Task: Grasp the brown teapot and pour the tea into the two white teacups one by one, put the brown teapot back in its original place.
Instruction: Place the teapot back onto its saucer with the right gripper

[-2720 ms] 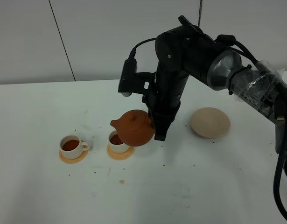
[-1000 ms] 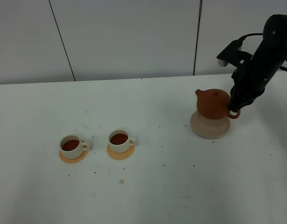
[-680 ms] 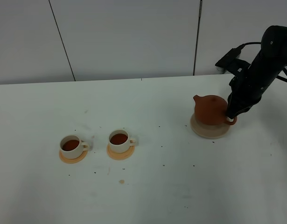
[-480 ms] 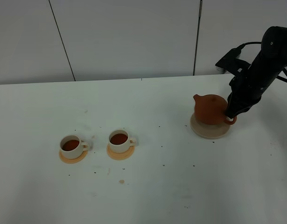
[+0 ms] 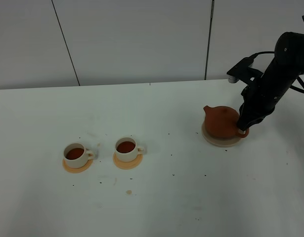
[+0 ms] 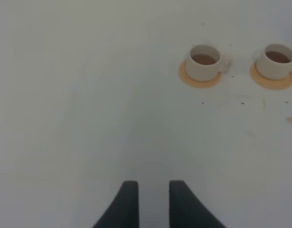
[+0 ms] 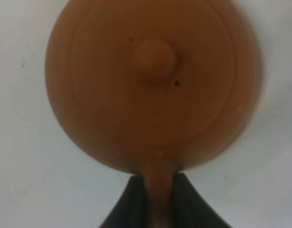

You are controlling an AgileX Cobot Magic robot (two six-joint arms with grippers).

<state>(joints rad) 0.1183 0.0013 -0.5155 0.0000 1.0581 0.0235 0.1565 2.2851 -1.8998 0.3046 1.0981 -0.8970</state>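
Both small cream-white teacups [image 5: 77, 155] [image 5: 127, 149] hold dark tea on their orange coasters, and I have the squat reddish-brown clay teapot [image 5: 221, 121] just above its pale beige round disc [image 5: 217, 141]. As I judge it, only the last lowering and the release remain. My right gripper [image 5: 243, 129] pinches the loop handle [image 7: 159, 194], arm angled down from the table's far right; my left gripper [image 6: 149, 202] hangs spread, empty.

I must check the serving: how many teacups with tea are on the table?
2. One teacup stands on the left orange coaster; the other teacup on the coaster beside it. None seems hidden.
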